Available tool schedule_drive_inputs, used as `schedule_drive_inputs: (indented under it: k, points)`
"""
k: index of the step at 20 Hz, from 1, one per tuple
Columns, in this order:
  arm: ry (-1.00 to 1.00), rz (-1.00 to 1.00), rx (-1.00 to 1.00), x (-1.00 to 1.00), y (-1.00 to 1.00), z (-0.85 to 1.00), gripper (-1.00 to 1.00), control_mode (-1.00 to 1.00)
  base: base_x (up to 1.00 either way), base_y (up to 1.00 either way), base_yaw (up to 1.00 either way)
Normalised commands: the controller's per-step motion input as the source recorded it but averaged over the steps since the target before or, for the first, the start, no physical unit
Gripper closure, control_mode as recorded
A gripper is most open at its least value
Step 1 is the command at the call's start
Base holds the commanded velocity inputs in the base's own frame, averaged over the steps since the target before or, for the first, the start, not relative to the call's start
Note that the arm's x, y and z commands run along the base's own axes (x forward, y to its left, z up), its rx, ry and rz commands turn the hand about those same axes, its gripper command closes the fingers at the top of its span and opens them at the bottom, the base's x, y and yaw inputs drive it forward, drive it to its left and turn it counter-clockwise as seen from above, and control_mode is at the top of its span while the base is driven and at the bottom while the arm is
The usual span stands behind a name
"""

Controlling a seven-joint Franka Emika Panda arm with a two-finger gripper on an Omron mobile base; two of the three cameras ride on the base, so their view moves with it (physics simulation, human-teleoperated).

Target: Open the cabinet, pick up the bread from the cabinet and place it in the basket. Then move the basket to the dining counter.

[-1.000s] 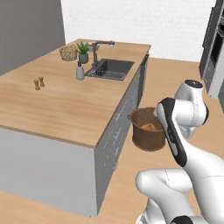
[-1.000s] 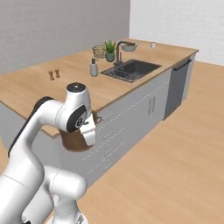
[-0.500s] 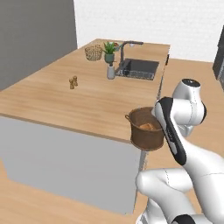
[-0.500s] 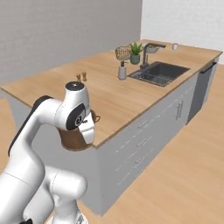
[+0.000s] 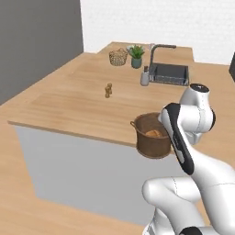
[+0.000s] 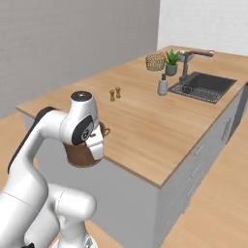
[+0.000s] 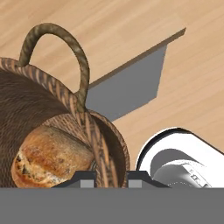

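Hand view shows my gripper [image 7: 110,176] clenched on the rim of the basket [image 7: 52,105]: 1 dark finger tip sits inside the woven wall and 1 outside it, with the wall pinched between them. Inside the basket lies the bread [image 7: 48,157], a golden-brown roll with a speckled crust, resting on the bottom against the near wall. 1 looped handle [image 7: 57,48] of the basket stands up above the rim.

From the left base view I see the basket [image 5: 153,136] hanging at the near edge of the dining counter [image 5: 78,103], well left of its right near corner and not resting on the wood, with the bread [image 5: 155,133] visible inside. The white arm [image 5: 181,133] covers the basket's right side.

From the right base view the basket [image 6: 82,152] sits behind the arm's wrist, level with the near counter edge. Farther along the dining counter [image 6: 145,116] I make out 2 small shakers [image 6: 115,93], a soap bottle [image 6: 162,87], an inset sink [image 6: 203,87] with a faucet [image 6: 193,55], a potted plant [image 6: 171,62] and a tan open-weave basket [image 6: 155,62] at the far end.
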Motion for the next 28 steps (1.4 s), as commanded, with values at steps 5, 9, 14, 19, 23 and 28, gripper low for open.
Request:
schedule_drive_inputs:
  k: [5, 9, 14, 19, 23, 28]
  points:
    - [0.0, 0.0, 0.0, 0.0, 0.0, 0.0, 1.0, 1.0, 0.4, 1.0, -0.22]
    - [0.0, 0.0, 0.0, 0.0, 0.0, 0.0, 1.0, 1.0, 0.35, 1.0, -0.21]
    - [0.0, 0.0, 0.0, 0.0, 0.0, 0.0, 1.0, 1.0, 0.32, 1.0, -0.21]
    - [0.0, 0.0, 0.0, 0.0, 0.0, 0.0, 1.0, 1.0, 0.23, 1.0, -0.2]
    - [0.0, 0.0, 0.0, 0.0, 0.0, 0.0, 1.0, 1.0, 0.15, 1.0, -0.19]
    - [0.0, 0.0, 0.0, 0.0, 0.0, 0.0, 1.0, 1.0, 0.32, 1.0, -0.2]
